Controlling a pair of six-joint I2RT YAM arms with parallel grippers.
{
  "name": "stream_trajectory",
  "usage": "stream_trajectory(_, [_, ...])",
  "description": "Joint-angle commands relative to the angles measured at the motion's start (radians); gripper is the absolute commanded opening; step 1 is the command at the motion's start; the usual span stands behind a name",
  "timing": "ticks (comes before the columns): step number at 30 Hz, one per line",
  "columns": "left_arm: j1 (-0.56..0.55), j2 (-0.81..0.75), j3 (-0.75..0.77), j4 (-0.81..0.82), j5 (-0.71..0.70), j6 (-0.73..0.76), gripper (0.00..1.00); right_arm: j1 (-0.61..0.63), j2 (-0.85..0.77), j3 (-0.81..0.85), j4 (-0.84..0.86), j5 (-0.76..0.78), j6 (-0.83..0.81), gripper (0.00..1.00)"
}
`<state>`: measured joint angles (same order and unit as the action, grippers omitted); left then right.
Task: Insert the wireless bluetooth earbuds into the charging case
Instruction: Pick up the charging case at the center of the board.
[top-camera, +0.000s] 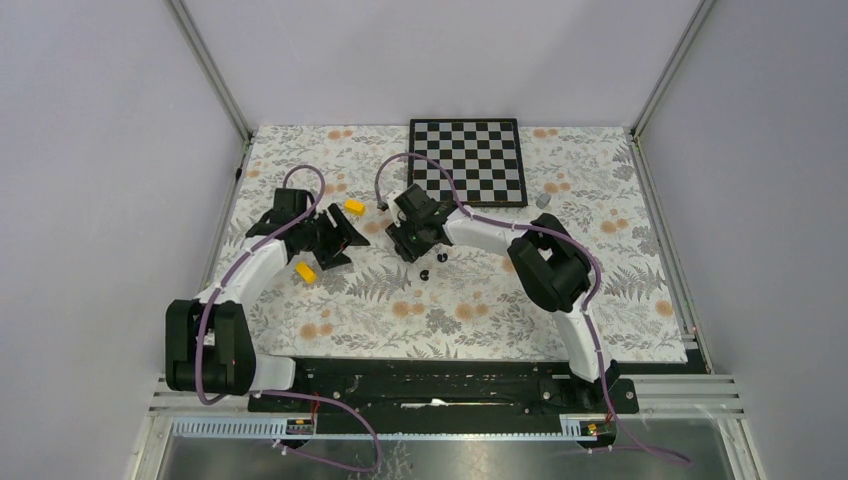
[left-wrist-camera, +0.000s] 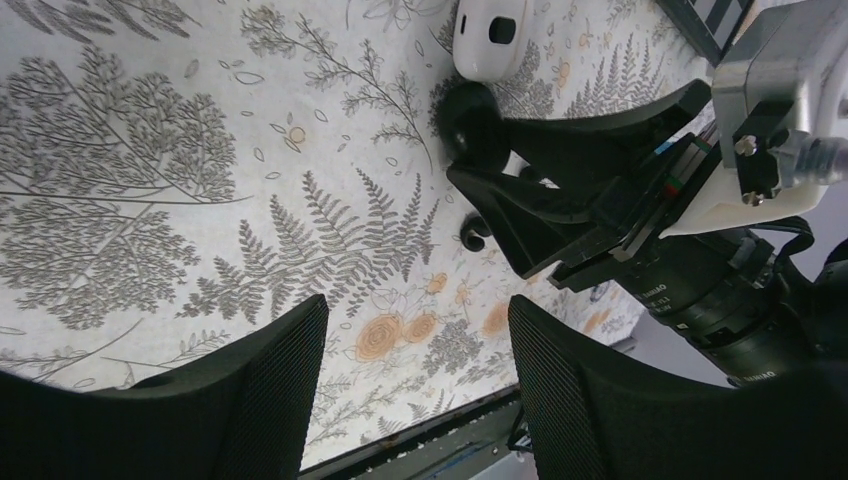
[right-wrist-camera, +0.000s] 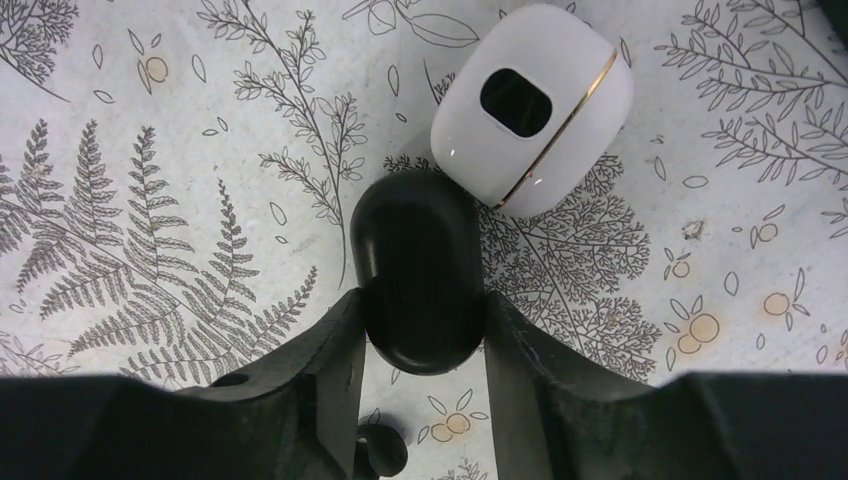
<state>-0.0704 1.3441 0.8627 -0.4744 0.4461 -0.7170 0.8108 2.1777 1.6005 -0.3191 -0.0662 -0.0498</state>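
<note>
Closest to the lens in the left wrist view are the two black fingers of the left claw. They stand apart and there is only the flowered tablecloth between them; the claw holds nothing. In the top view, two small yellow blocks lie near this claw. One yellow block is on its near side and the other yellow block is on its far side. Neither of them touches the claw.

To the right of it is the right claw, quite near and turned toward the left claw. Its fingers are clamped on the black charging case, a smooth oval body, and press on its two long sides. Most of the case sticks out ahead of the fingertips. It looks closed, but I cannot see the seam clearly.

Just ahead of the right claw, a little to the right of its fingertips, lies the white charging case. It has a thin gold line around it and a dark window on top. It rests on the cloth and touches the front end of the black case.

On the wrist side of the clamped case, low between the fingers, lies a small dark piece on the cloth, apart from the case. It is too small for me to tell whether it is one of the earbuds or a ring.

Beyond the right claw, at the far edge of the table, lies a chessboard. A small grey piece lies beside its near right corner.
</note>
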Motion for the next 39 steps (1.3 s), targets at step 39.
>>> stream_trajectory(39, [-0.19, 0.132, -0.108, 0.566, 0.429, -0.222, 0.46, 0.038, -0.6, -0.615, 0.51, -0.195, 0.232, 0.29])
